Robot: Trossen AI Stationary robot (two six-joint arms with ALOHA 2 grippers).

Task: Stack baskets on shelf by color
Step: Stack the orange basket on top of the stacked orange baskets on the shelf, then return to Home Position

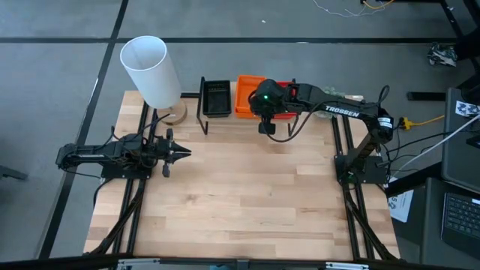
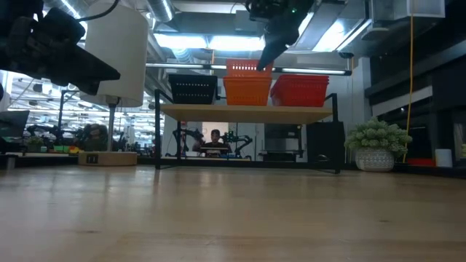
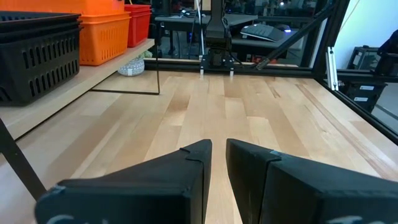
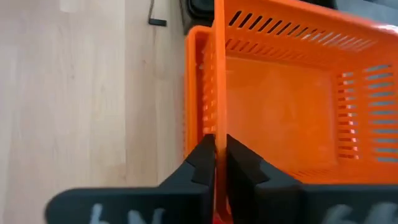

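Orange plastic mesh basket [image 4: 292, 93], topmost of the orange stack, sits mid-shelf on the light-wood plank shelf [image 2: 247, 112], between black baskets [image 2: 192, 89] and red baskets [image 2: 300, 90]. The right gripper [image 4: 216, 163] pinches its rim wall. The left gripper [image 3: 217, 158] hangs over the wooden tabletop [image 1: 240, 195], fingers nearly closed, empty.

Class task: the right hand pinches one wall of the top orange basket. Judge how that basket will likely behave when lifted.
The orange basket looks light: thin slotted plastic. Pinched by the right hand at one wall only, it may tilt. The thin wall might flex a little.
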